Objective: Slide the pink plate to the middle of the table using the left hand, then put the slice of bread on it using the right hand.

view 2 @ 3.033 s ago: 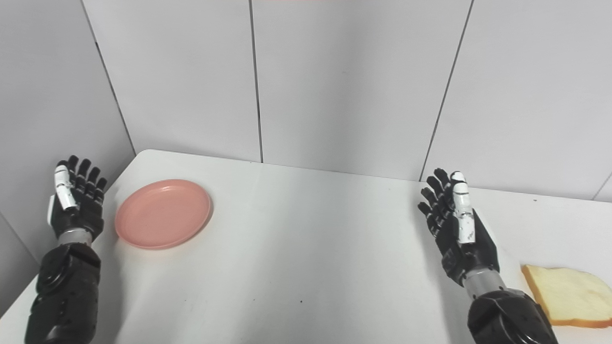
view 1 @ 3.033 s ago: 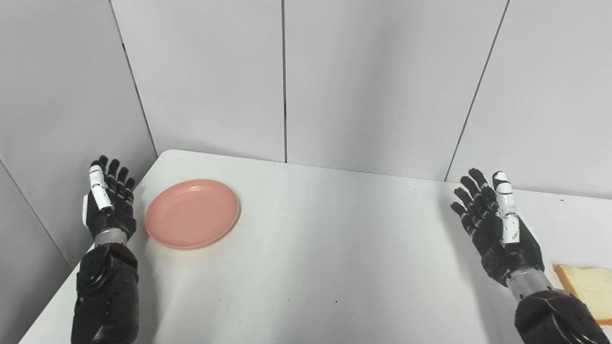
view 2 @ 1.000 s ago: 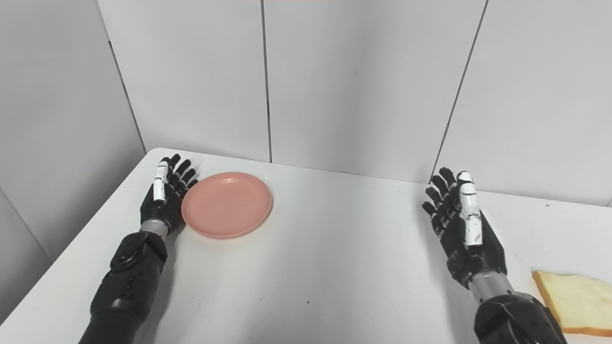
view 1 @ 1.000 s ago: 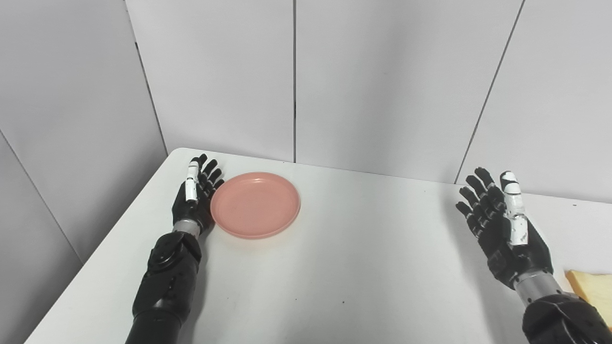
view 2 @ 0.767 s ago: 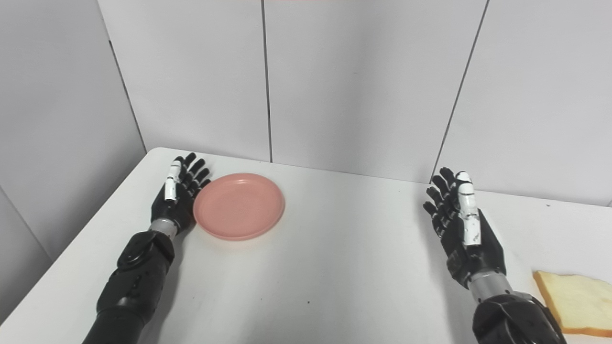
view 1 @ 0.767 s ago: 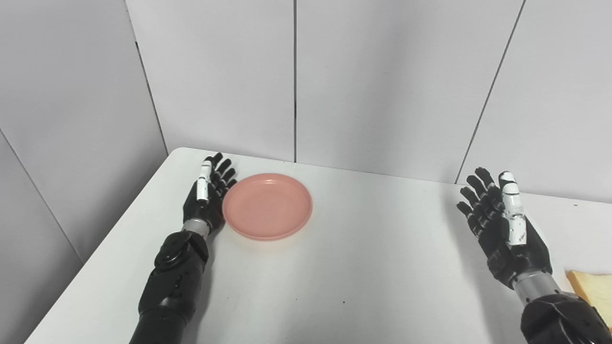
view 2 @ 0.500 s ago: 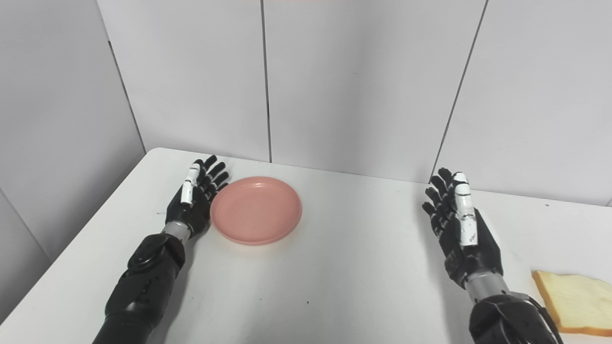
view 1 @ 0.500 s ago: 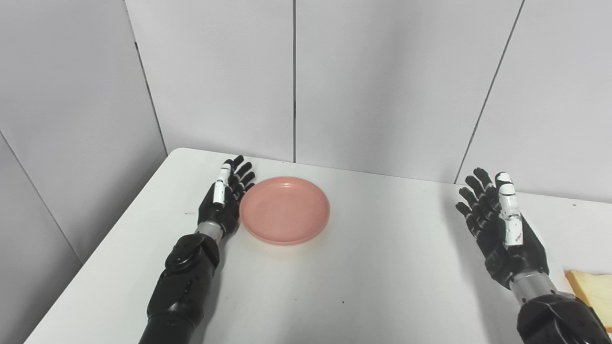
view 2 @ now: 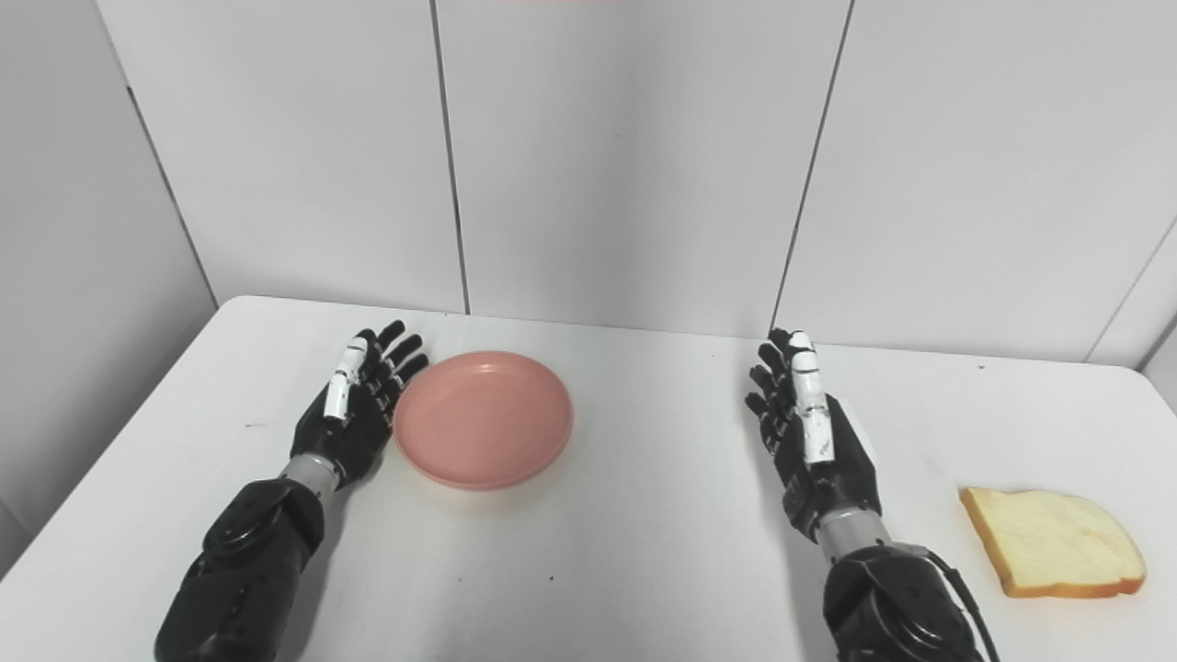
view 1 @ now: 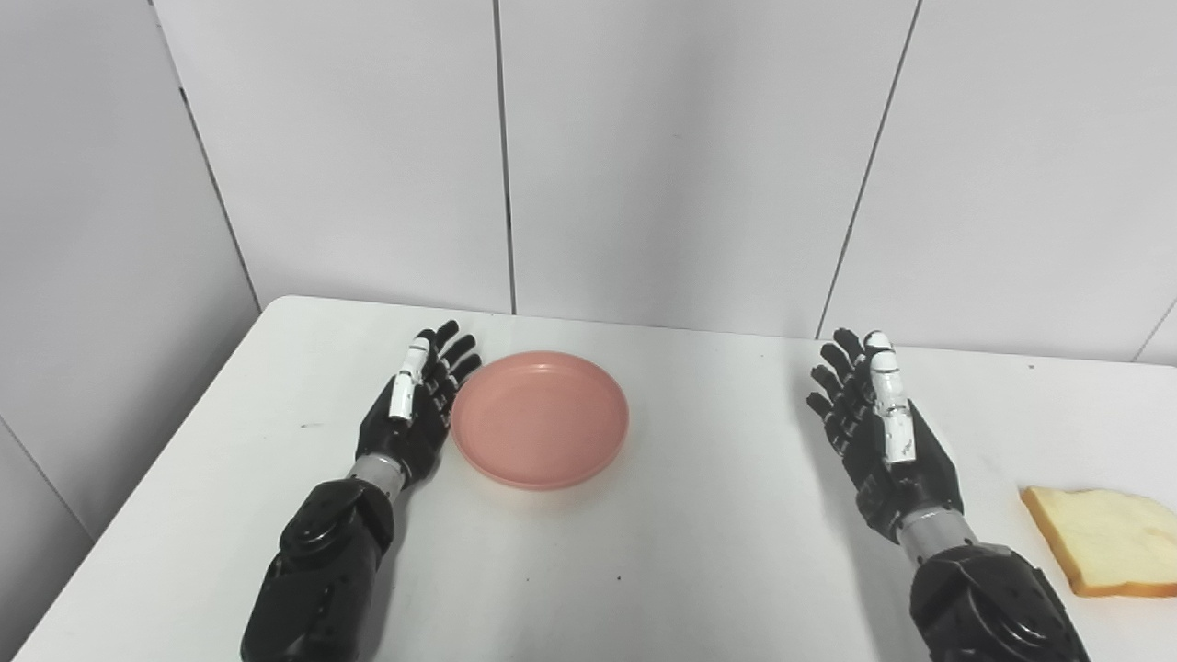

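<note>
Round pink plastic plate (view 1: pixel 540 418) sat flat on the white table (view 1: pixel 699 561), left of centre. Left hand (view 1: pixel 414 405), black with a white-topped thumb, stood on edge against the plate's left rim, fingers extended and spread, gripping nothing. Slice of bread with tan crust (view 2: pixel 1053 542) lay flat near the right table edge, well apart from the plate. Right hand (view 2: pixel 814 441) was between plate and bread, released, fingers apart, holding nothing, touching neither. Bare tabletop between plate and right hand. Grey panelled wall (view 1: pixel 680 156) stood behind.
</note>
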Robot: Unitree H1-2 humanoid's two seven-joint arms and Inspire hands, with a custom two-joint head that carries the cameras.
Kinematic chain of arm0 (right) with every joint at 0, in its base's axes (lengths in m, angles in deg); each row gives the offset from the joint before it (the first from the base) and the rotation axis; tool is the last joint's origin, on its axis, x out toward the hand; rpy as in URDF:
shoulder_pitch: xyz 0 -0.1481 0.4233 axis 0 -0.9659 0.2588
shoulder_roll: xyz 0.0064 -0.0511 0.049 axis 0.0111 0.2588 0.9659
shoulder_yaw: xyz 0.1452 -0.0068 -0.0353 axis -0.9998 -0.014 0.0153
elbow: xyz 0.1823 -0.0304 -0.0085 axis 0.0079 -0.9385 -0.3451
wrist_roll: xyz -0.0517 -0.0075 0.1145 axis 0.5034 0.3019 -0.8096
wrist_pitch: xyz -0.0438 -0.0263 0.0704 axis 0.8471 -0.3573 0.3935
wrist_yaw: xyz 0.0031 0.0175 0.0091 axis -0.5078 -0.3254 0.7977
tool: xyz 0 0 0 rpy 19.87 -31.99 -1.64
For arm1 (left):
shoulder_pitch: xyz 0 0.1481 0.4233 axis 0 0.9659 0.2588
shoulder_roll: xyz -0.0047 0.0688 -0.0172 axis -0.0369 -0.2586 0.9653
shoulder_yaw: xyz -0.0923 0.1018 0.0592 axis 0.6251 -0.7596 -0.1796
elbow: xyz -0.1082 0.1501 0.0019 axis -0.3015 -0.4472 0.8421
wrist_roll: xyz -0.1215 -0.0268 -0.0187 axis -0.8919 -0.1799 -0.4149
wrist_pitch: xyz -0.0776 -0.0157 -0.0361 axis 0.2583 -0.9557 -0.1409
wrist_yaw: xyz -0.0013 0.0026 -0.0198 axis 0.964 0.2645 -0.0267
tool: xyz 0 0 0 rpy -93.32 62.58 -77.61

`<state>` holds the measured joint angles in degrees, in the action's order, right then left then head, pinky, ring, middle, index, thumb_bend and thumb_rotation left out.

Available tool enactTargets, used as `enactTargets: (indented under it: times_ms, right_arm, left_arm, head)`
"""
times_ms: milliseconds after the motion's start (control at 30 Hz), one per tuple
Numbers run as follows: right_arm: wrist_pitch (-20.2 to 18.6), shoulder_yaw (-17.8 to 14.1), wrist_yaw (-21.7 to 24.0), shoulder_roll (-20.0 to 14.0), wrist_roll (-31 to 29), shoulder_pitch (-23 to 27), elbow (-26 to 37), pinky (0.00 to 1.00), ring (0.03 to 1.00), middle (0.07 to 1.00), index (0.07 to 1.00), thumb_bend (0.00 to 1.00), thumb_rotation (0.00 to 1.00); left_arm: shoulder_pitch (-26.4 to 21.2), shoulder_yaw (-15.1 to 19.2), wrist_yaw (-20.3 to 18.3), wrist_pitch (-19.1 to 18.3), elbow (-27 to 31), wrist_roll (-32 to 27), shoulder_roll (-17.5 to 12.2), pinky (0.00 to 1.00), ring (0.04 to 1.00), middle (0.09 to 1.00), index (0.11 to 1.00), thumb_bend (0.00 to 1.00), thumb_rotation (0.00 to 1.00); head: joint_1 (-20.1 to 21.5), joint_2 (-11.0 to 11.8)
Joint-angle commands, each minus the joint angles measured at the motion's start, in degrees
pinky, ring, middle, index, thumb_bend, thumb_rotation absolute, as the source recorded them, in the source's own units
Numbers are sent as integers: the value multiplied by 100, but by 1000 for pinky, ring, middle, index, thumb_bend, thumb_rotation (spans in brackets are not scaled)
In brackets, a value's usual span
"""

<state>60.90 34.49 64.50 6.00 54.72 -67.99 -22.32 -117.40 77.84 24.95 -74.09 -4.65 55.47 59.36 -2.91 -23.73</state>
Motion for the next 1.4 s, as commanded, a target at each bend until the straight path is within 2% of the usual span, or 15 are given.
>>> enactTargets:
  times_ms: [0, 267, 467, 633, 1000, 1367]
  right_arm:
    - [128, -57, 121, 27, 107, 176, 75, 1000, 1000, 1000, 1000, 276, 1000]
    - [100, -102, 200, 143, 300, 182, 91, 1000, 1000, 1000, 1000, 295, 1000]
    - [105, -134, 245, 225, 403, 194, 99, 1000, 1000, 1000, 1000, 293, 1000]
    - [106, -136, 257, 283, 489, 202, 133, 1000, 1000, 1000, 1000, 293, 1000]
    - [77, -102, 282, 281, 530, 204, 227, 1000, 1000, 1000, 1000, 299, 1000]
    - [67, -95, 123, 252, 488, 251, 264, 1000, 1000, 1000, 1000, 306, 1000]
  left_arm:
    - [-94, -110, -80, -96, 291, 59, 110, 971, 953, 947, 937, 355, 1000]
    - [113, -410, -93, -560, 857, 117, 306, 966, 960, 952, 939, 349, 1000]
    - [230, -508, -352, -882, 1205, -70, 424, 1000, 991, 982, 972, 334, 1000]
    - [298, -506, -411, -1028, 1334, -155, 535, 987, 966, 966, 958, 332, 1000]
    - [433, -667, -524, -1164, 1676, -135, 589, 1000, 984, 980, 966, 346, 1000]
    - [411, -556, -248, -1038, 1897, -17, 713, 1000, 989, 981, 975, 358, 1000]
  head:
    - [36, -6]
    - [281, -73]
    - [398, -139]
    - [483, -205]
    - [522, -316]
    - [574, -386]
